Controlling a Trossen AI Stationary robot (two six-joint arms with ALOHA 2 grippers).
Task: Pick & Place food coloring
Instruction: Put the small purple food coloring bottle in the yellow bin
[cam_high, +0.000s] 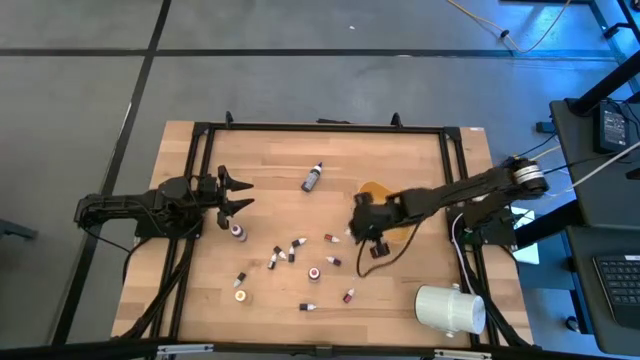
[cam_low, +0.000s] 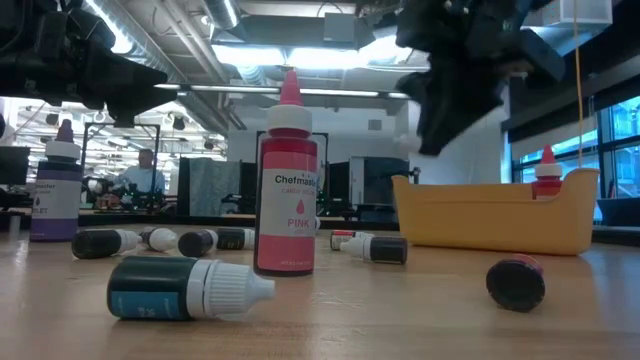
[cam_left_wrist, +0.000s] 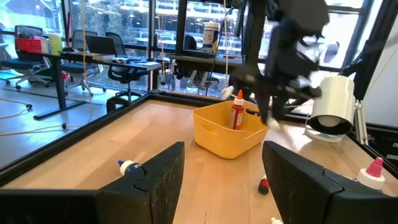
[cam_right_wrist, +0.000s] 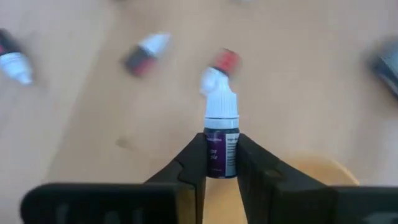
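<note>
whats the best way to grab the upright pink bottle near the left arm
Grip the pink bottle across its red body, below the white collar, coming from straight above. It stands upright with a narrow tapered tip, so the wide straight body gives the fingers flat purchase. The left end effector is open above and to the left of it; the right end effector holds a purple bottle.

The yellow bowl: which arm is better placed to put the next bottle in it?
The right arm, probably. Its tool is shut on a purple-labelled dropper bottle and hangs at the yellow bowl. The left tool is open, holds nothing, and waits across the table.
</note>
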